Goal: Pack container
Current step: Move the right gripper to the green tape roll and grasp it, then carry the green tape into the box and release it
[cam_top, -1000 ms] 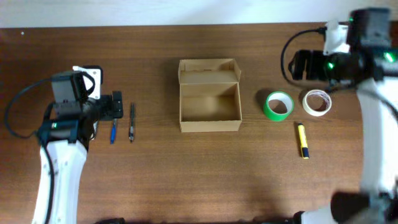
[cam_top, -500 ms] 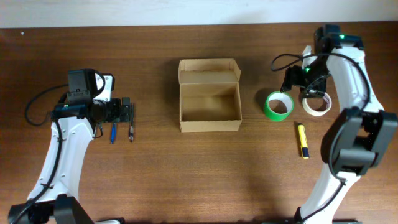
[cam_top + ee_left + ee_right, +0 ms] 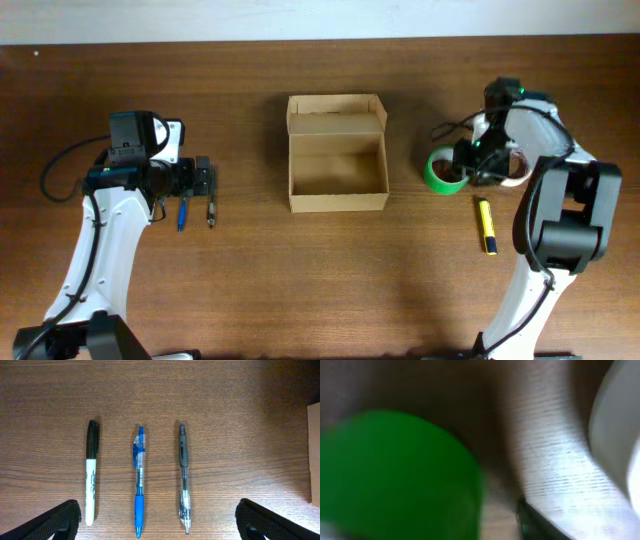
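At 3 o'clock of container [image 3: 338, 203], right gripper [image 3: 478, 160] has dropped to green tape roll [image 3: 432, 175]; jaw width unreadable; left gripper [image 3: 204, 178] wide over pens [image 3: 139, 485]. Container empty: first pick likely.

Left gripper [image 3: 205, 181] with fingers far apart; right gripper [image 3: 468, 160] low under its arched arm, jaw spacing lost in blur
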`<state>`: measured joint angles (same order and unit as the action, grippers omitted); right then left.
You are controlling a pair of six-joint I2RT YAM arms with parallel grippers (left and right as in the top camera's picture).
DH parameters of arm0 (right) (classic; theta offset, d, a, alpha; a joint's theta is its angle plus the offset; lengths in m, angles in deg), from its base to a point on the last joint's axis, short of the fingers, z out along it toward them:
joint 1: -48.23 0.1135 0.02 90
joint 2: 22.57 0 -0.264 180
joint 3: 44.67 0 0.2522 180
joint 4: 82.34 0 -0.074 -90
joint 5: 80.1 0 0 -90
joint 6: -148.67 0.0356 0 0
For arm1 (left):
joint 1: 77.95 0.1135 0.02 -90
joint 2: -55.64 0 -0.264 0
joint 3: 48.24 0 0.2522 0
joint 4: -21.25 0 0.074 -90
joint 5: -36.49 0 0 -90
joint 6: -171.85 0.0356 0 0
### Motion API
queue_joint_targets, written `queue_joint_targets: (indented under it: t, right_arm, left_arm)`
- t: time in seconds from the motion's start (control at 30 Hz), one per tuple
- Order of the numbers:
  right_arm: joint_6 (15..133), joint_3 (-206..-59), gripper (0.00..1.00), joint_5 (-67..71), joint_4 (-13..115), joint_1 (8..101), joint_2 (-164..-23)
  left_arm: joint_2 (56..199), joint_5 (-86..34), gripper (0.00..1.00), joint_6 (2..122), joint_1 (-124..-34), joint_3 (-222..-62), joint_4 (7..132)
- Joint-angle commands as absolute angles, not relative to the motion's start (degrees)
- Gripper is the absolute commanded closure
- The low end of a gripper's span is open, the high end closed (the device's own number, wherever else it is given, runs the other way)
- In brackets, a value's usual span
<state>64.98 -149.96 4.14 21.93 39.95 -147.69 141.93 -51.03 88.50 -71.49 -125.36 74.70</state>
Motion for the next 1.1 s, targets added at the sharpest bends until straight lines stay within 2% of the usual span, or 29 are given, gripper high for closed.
queue_joint_targets:
  t: [0.0, 0.1, 0.17, 0.47, 0.7, 0.9, 1.07]
  right_arm:
    - [65.85, -146.48, 0.69, 4.40, 23.52, 39.91, -147.99]
    - [65.85, -146.53, 0.91, 4.16, 23.50, 39.91, -147.53]
    - [65.85, -146.79, 0.96, 4.16, 23.22, 39.93, -146.64]
    - [65.54, -162.26, 0.96, 4.18, 11.31, 45.46, -133.94]
    - [57.22, -178.77, 0.96, 4.21, 4.66, 60.24, -127.21]
    - [50.05, -179.82, 0.96, 11.88, 5.73, 74.95, -128.43]
    - [47.82, -178.96, 0.96, 19.86, 10.41, 81.35, -133.55]
  left_arm:
    - [142.32, -50.26, 0.01, 89.44, -71.25, -126.41, 74.74]
    - [142.32, -50.24, 0.01, 89.44, -71.25, -126.41, 74.74]
    - [142.32, -50.24, 0.01, 89.44, -71.25, -126.41, 74.74]
    - [142.32, -50.24, 0.01, 89.44, -71.25, -126.41, 74.74]
    - [142.32, -50.24, 0.01, 89.44, -71.25, -126.41, 74.74]
    - [142.32, -50.24, 0.01, 89.44, -71.25, -126.41, 74.74]
    - [142.32, -50.24, 0.01, 89.44, -71.25, -126.41, 74.74]
